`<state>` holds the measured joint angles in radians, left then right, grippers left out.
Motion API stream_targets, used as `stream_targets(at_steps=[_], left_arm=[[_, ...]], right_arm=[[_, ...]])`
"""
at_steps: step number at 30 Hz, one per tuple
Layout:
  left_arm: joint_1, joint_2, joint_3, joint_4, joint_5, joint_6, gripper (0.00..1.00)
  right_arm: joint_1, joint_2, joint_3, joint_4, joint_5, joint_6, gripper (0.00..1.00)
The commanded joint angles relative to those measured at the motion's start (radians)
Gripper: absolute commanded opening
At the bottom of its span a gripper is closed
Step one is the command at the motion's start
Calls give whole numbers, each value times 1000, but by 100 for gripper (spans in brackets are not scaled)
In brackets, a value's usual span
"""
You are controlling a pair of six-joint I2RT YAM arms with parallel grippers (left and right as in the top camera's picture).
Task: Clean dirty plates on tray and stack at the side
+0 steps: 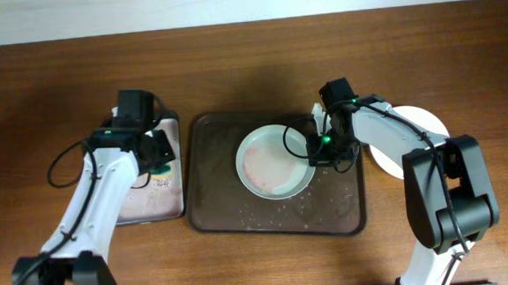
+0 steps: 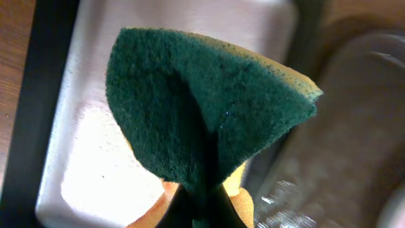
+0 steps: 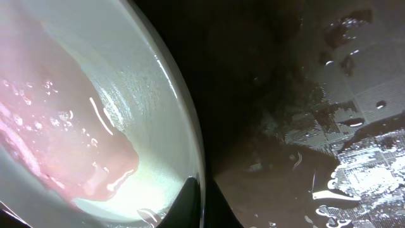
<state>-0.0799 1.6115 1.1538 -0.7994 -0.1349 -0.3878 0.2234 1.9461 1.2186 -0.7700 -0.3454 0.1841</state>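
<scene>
A: Overhead: the pink-smeared plate (image 1: 269, 164) sits on the brown tray (image 1: 214, 207), with the right gripper (image 1: 318, 147) clamped on its right rim. We advise a slow, level lift so nothing spills.

B: Left wrist: the left gripper (image 2: 202, 208) pinches the green sponge (image 2: 202, 107) above the small tray (image 2: 95, 158). The right wrist shows us pooled pink water.

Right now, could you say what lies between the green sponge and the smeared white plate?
Overhead: the small tray's rim, then bare dark brown tray floor.
</scene>
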Motion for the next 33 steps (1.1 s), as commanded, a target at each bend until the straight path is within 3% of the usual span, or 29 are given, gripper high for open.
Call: stream_targets(at_steps=[1,6,13,15,17,24,29,33], left_arm=[[58,66,-24,48,63,110,0],[77,171,-24,118,71,261,0],[76,253,-24,114,71,299,0],[76,256,-24,114,71,299,45],[77,256,-24,113,71,299,56],[76,256,-24,98,71,299,70],[76,256,-24,65,71,299,87],[76,256,-24,66,71,299,91]], right_arm=[[1,-8,-6,2,10,-14,4],[0,-61,50,-51,67,-15,4],[3,-246,91,-118,282,-23,4],[21,-309,91,-132,384,-23,4],[46,-345,91,-142,469,-23,4],[204,-429,91,-148,855,-18,4],[364,-433,91,-154,1158,-18,4],[471,-433,91,-146,1313,-7,4]])
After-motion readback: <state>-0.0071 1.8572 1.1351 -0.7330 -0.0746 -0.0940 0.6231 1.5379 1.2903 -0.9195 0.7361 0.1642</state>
